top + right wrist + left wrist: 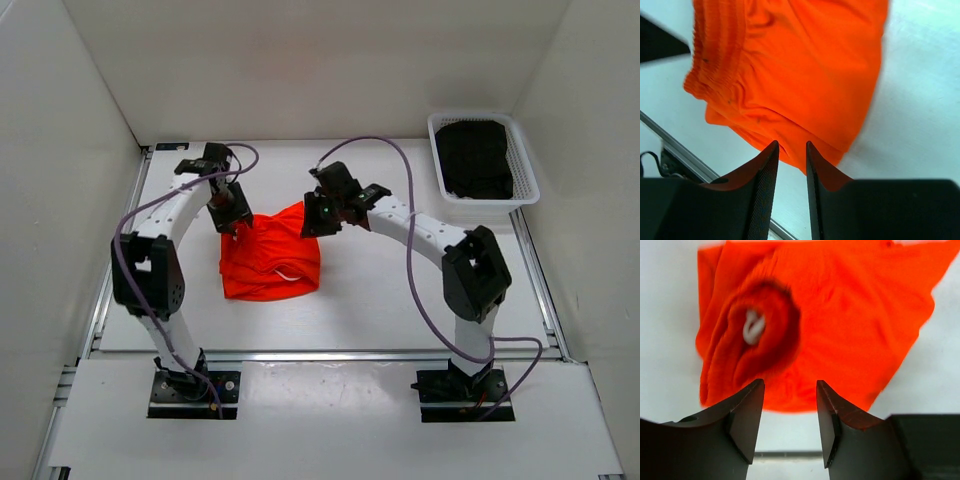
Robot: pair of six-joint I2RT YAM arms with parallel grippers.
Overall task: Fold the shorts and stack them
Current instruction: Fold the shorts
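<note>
One pair of orange shorts (270, 260) lies just beyond two parted, empty grippers: left gripper (790, 407), right gripper (791, 160).

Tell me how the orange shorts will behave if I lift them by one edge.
Probably floppy: the shorts lie creased and bunched, so a lifted edge would likely drape and the fold open. They look thin and light. The loose drawstring may dangle or snag.
</note>
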